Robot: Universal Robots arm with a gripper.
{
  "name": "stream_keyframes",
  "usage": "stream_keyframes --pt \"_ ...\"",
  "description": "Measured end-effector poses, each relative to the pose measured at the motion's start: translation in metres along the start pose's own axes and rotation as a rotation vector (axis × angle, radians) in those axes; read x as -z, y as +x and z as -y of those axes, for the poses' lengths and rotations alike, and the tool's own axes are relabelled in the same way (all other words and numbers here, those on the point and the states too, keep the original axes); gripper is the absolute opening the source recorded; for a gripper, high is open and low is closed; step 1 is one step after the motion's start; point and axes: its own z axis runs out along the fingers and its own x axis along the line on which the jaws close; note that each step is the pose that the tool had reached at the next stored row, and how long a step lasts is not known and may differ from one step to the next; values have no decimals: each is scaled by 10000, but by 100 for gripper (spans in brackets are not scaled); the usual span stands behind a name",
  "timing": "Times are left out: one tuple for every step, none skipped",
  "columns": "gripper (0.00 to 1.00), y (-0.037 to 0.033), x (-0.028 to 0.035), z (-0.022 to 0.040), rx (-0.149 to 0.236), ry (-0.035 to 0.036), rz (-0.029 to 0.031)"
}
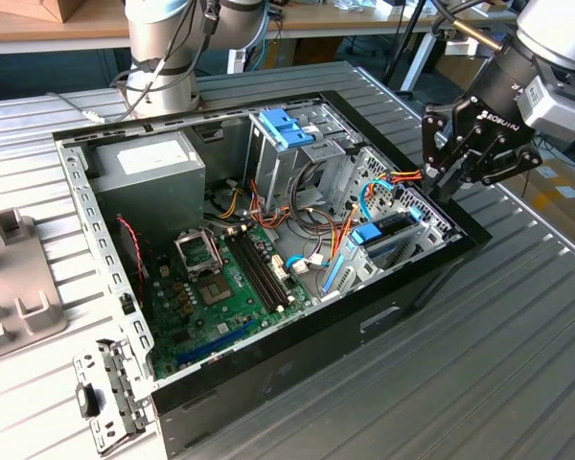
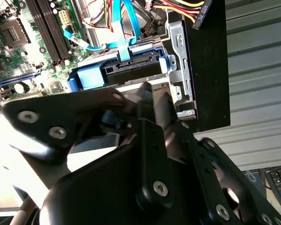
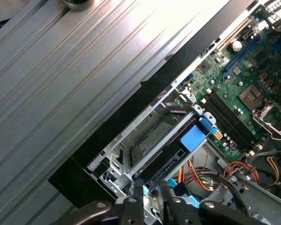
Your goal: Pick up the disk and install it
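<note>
**Disk in the bay, tool hovering at the case's front corner**

Although the disk (image 1: 388, 236) already sits in the drive cage (image 1: 402, 225) at the right of the exterior view, its blue end tab (image 1: 366, 234) faces the motherboard (image 1: 225, 278), and whether it is fully home cannot be told from here. The tool (image 1: 457, 165) hangs above the black front edge of the computer case (image 1: 441, 259), right of centre in that frame, apart from the disk and holding nothing that shows. Its fingers look drawn close together in the exterior view, though whether they are quite pressed shut cannot be told.

In the second wrist view the disk (image 2: 126, 75) lies in its blue carrier just beyond the tool's dark linkage, with a blue data cable (image 2: 126, 28) running to its connector edge. Seating it well appears to call for a push along the cage rails, square to the carrier, not down on the drive's face. The orange and yellow power leads (image 1: 402, 177) crowd the cage top and could snag.
</note>
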Motion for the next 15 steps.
stream_keyframes --pt "29 0 0 0 0 1 1" --pt "36 0 0 0 0 1 0" --pt "42 0 0 0 0 1 2" --pt "42 0 0 0 0 2 2" --pt "42 0 0 0 0 2 2" --pt "42 0 0 0 0 3 3" --pt "42 0 -1 0 0 2 3" --pt "42 2 -2 1 -1 2 2" --pt "42 5 -3 4 0 3 4" --pt "42 10 -4 10 1 4 4" --pt "42 14 -5 15 0 4 4" --pt "42 20 -6 22 0 3 3" --pt "42 23 -6 25 0 2 2" --pt "42 26 -7 29 0 2 2" --pt "42 28 -8 31 0 2 2"
